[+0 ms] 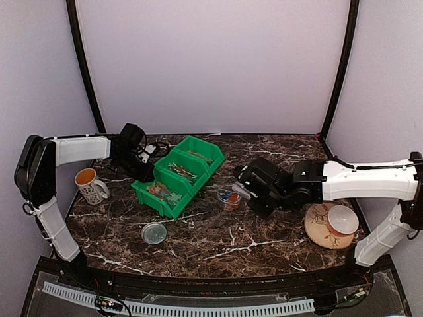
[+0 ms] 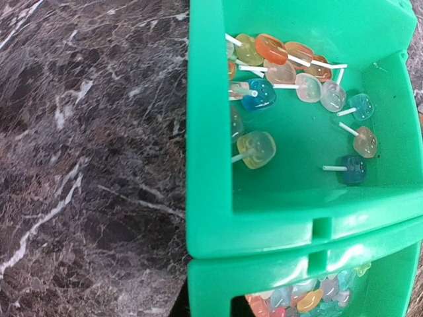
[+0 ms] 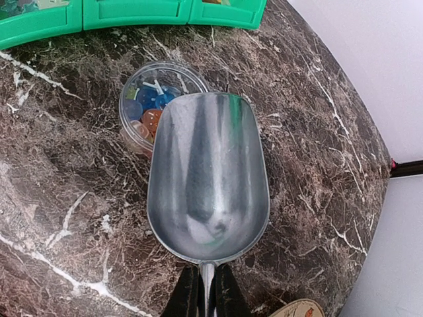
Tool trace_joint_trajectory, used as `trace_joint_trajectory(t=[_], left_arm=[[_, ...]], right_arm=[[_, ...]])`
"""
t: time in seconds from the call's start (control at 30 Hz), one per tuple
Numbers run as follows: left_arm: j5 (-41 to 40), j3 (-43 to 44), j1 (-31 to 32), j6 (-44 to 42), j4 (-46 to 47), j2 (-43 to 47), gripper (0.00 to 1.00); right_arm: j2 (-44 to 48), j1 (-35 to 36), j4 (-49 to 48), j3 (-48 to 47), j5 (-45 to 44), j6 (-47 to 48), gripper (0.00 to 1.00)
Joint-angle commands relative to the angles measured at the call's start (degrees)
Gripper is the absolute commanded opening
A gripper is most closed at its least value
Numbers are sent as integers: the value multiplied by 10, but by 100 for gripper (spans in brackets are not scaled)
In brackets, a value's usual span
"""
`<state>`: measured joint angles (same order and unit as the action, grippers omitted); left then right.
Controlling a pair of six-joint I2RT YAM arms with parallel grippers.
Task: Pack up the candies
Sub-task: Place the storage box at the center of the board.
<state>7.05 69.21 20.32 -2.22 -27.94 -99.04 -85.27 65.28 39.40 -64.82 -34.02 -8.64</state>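
My right pincer (image 3: 207,295) is closed tight on the scoop (image 3: 208,178) handle. The scoop runs lengthwise toward the table's (image 1: 264,244) left edge, lip over the cup (image 3: 132,135) of candies (image 3: 151,105). I cannot tell my left pincer's opening.

The candies (image 2: 256,149) are small translucent sweets in orange, blue, yellow, teal and pale pink, many on short white sticks. About a dozen lie loose and flat towards the far side of a green bin (image 2: 210,165). The adjoining bin (image 2: 264,272) holds a denser heap, seemingly stickless, though half out of view. A few more, blue and orange, sit inside a clear round cup (image 3: 129,99).
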Motion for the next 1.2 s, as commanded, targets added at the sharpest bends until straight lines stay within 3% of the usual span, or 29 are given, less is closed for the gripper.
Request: trace_joint_trajectory(t=[0.0, 0.23, 0.4, 0.6, 0.93, 1.17], left_arm=[[63, 43, -1, -61, 13, -15, 0], [61, 46, -2, -81, 22, -52, 0], [35, 49, -1, -79, 16, -78, 10], [29, 50, -1, -71, 6, -73, 30], [47, 73, -2, -53, -14, -3, 45], [51, 168, -1, -13, -58, -31, 55]], right_arm=[[45, 5, -22, 17, -1, -6, 0], [77, 5, -39, 32, 16, -8, 0], [80, 6, -39, 34, 20, -9, 0], [80, 7, -37, 33, 20, -10, 0], [76, 7, -24, 26, 10, -11, 0], [68, 8, -22, 16, 11, -13, 0]])
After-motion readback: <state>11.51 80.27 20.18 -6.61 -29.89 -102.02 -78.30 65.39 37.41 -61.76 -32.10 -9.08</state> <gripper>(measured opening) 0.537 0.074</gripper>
